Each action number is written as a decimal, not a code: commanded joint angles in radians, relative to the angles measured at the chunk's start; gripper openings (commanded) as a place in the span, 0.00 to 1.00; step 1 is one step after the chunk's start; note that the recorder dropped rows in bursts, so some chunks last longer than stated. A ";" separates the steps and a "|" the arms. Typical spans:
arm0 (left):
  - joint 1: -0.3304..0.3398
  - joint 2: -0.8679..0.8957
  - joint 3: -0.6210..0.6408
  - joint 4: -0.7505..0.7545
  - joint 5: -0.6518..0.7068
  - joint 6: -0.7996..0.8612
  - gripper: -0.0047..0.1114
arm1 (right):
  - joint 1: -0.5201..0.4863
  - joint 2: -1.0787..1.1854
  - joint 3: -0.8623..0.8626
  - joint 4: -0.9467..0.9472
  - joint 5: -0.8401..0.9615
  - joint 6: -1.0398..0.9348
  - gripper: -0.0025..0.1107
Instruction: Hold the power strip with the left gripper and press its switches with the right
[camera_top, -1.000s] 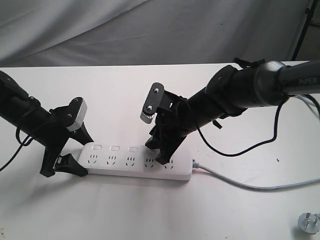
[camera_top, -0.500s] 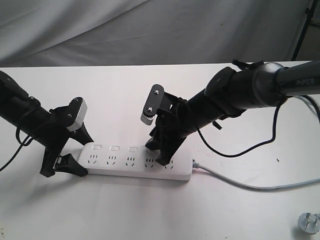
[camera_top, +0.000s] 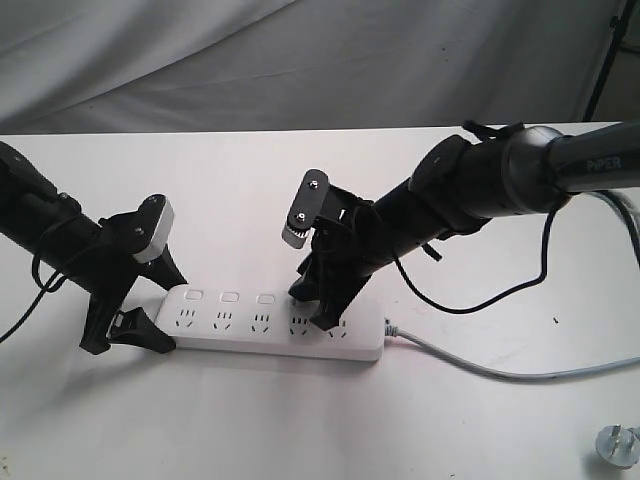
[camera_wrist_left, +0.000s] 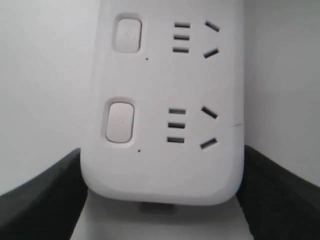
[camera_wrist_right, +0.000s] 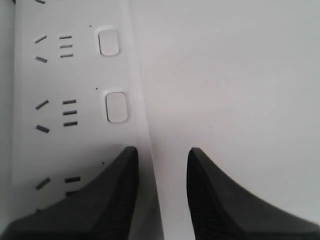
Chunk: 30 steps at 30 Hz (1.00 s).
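The white power strip (camera_top: 262, 331) lies flat on the table. My left gripper (camera_top: 158, 306) is shut on its left end, with one black finger (camera_wrist_left: 42, 200) against each long edge of the power strip (camera_wrist_left: 165, 165). Three switches (camera_top: 229, 297) show along the far edge, and two switches (camera_wrist_left: 120, 121) appear close up. My right gripper (camera_top: 316, 304) stands open over the strip's right part. One fingertip (camera_wrist_right: 115, 195) rests over the power strip (camera_wrist_right: 75, 80) at the switch row, while the other fingertip (camera_wrist_right: 220, 200) is over bare table. Two more switches (camera_wrist_right: 116, 106) lie beyond it.
A grey cord (camera_top: 480, 366) runs from the strip's right end toward a metal-pronged plug (camera_top: 615, 445) at the front right corner. A black cable (camera_top: 500, 295) hangs from the right arm. A grey cloth backdrop (camera_top: 300, 60) rises behind the white table (camera_top: 300, 430).
The right arm has shifted very slightly. Both grippers and the strip stay where they were.
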 joint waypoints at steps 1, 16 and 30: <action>-0.005 0.001 -0.005 -0.009 0.014 0.008 0.63 | -0.001 0.028 0.019 -0.028 0.003 -0.010 0.30; -0.005 0.001 -0.005 -0.009 0.014 0.005 0.63 | -0.003 -0.157 0.019 0.046 -0.001 -0.003 0.30; -0.005 0.001 -0.005 -0.009 0.014 0.008 0.63 | -0.092 -0.192 0.101 0.027 0.080 0.046 0.30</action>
